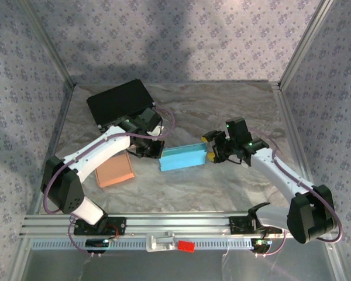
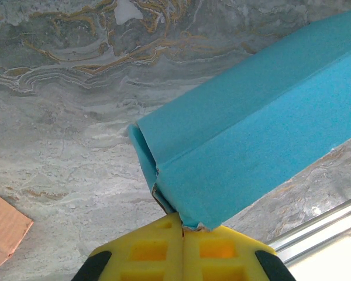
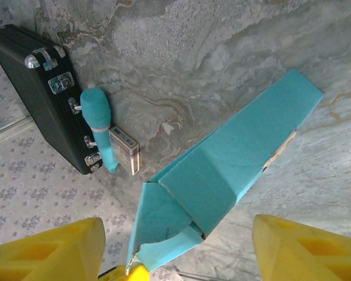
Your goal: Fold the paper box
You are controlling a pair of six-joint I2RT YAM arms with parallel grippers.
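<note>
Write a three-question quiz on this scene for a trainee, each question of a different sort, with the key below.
1. True or false: the left gripper is shut on a corner of the blue paper box.
2. Pick one. The right gripper is: A) shut on the box; B) open, with a finger on each side of the box's end; C) shut on nothing.
3. Fill in the colour: the teal microphone lies beside the ___ case.

Key: 1 true; 2 B; 3 black.
</note>
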